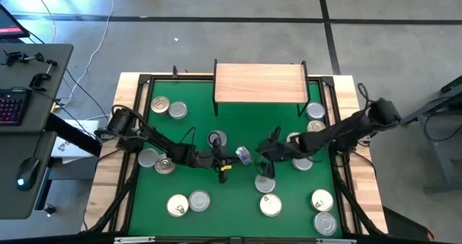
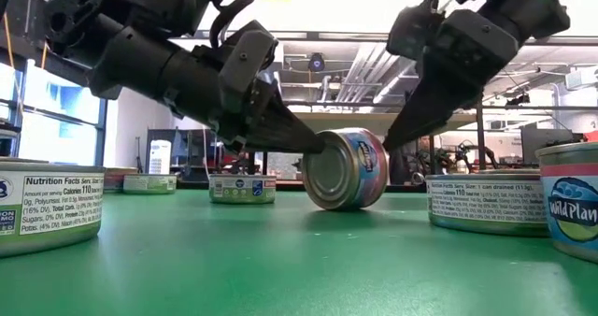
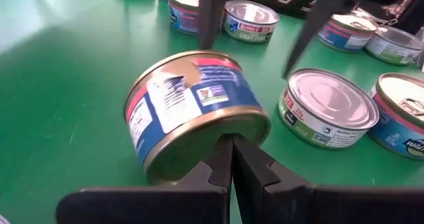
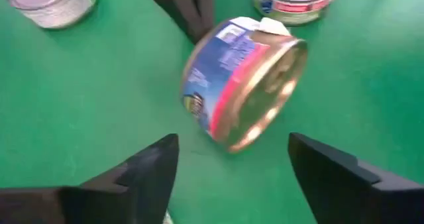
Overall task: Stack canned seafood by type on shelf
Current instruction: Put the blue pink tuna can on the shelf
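Black fingers of the right gripper (image 4: 232, 168) stand wide apart and empty, just short of a tin (image 4: 242, 81) tipped on its edge at mid-mat (image 1: 216, 193). The left gripper (image 3: 232, 159), pinched shut, props its flat end. Rigid, smooth and free to roll, it seems best squeezed across the label wall.

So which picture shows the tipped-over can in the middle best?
The left wrist view: the tilted can fills it, label and gold end clear, the shut left gripper touching its end. The right wrist view blurs it, the low view shows one side, and the high view shows a speck.
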Robot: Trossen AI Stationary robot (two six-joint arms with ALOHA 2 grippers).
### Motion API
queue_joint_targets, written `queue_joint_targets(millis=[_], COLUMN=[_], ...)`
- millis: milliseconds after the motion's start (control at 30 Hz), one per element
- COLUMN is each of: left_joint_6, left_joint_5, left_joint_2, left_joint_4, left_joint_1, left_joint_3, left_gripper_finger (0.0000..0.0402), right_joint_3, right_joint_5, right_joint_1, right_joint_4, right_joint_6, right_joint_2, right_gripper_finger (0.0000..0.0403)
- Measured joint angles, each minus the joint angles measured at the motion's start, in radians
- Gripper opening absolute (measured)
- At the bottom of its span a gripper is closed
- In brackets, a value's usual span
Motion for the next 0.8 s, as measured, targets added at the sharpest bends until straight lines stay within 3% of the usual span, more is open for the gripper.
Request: queue_joint_targets(millis=[267, 533, 800], left_joint_6=[0.007, 0.015, 0.017], left_joint_5=[0.000, -0.001, -0.002], left_joint_2=[0.000, 0.000, 0.000], left_joint_4=[-0.010, -0.005, -0.003], left_joint_1=[0.000, 0.002, 0.002], left_joint_3=[0.000, 0.000, 0.000], left_gripper_finger=[0.0000, 0.0000, 0.0000], right_joint_3=[0.000, 0.000, 0.000], right_joint_5=[0.276, 0.304, 0.406], right_joint_1=[0.099, 0.118, 0.114], right_joint_4=[0.141, 0.313, 0.342], right_joint_6=[0.184, 0.126, 0.031], right_joint_2=[0.112, 0.195, 0.244], right_gripper_finger=[0.0295, 0.0295, 0.0285])
